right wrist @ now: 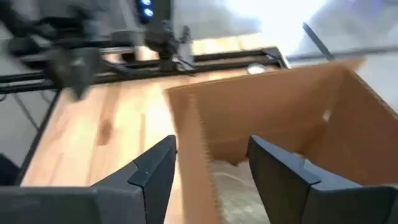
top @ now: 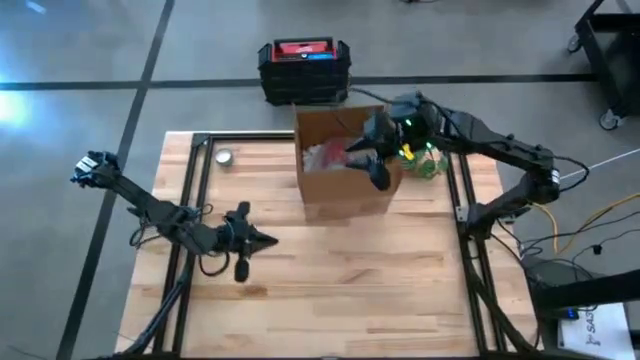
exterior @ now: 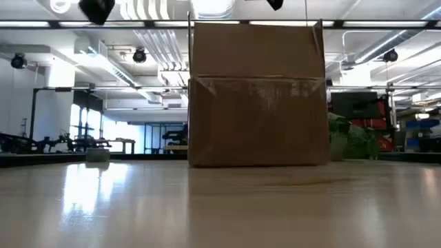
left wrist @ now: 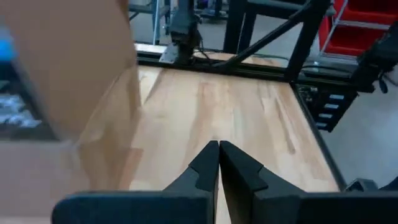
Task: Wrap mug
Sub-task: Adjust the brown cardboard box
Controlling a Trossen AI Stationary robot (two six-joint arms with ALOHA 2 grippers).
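High view puts the right gripper (top: 372, 166) over the right side of the open brown cardboard box (top: 343, 190), its two dark fingers spread wide, one either side of the box wall in the right wrist view, holding nothing. Pale crumpled wrapping paper (top: 325, 155) lies inside the box; no mug can be made out. The left gripper (top: 268, 239) hovers near the front left part of the light wooden worktop (top: 330, 270), fingers pressed together and empty. A small round silvery object (top: 224, 157) sits near the worktop's far left corner, and green crumpled material (top: 428, 165) lies just right of the box. Beyond the far edge, a black crate with a red lid (top: 304, 68) stands on the grey floor; its label is unreadable.
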